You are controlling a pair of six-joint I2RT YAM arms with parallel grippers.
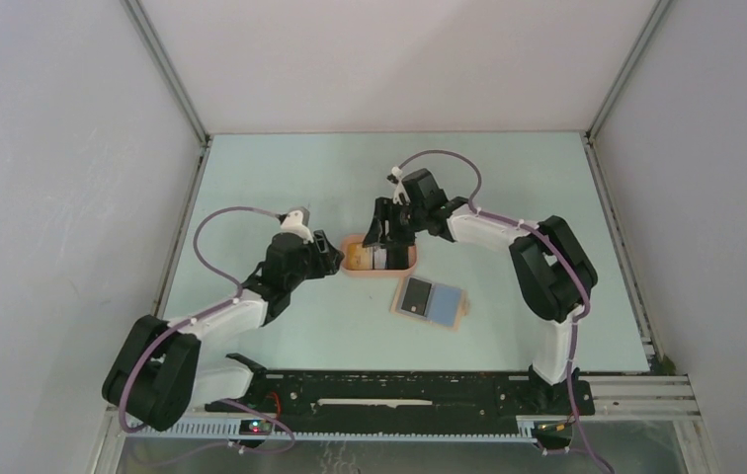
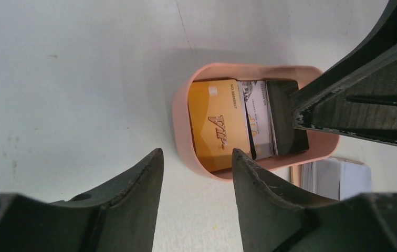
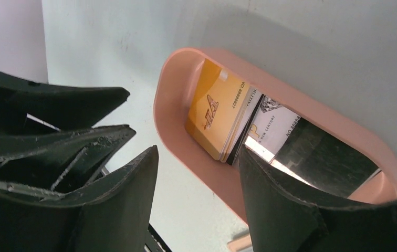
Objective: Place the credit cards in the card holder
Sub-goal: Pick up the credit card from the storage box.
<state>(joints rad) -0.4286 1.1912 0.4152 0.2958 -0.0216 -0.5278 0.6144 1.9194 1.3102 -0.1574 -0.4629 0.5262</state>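
The salmon-pink tray (image 1: 353, 269) holds the credit cards: a yellow-orange one (image 2: 217, 123), a pale printed one (image 2: 259, 118) and a black one (image 2: 285, 126). They also show in the right wrist view: yellow-orange (image 3: 217, 113), pale (image 3: 278, 123), black (image 3: 327, 157). The tan card holder (image 1: 462, 310) lies open right of the tray, with a black card (image 1: 415, 295) and a pale blue card (image 1: 444, 304) on it. My left gripper (image 2: 196, 153) is open and empty at the tray's left end. My right gripper (image 3: 197, 152) is open and empty, straddling the tray's wall (image 3: 165, 105).
The two grippers are close together over the tray; the right one's fingers (image 2: 354, 105) reach over its right end in the left wrist view. White enclosure walls stand on three sides. The black rail (image 1: 399, 390) runs along the near edge.
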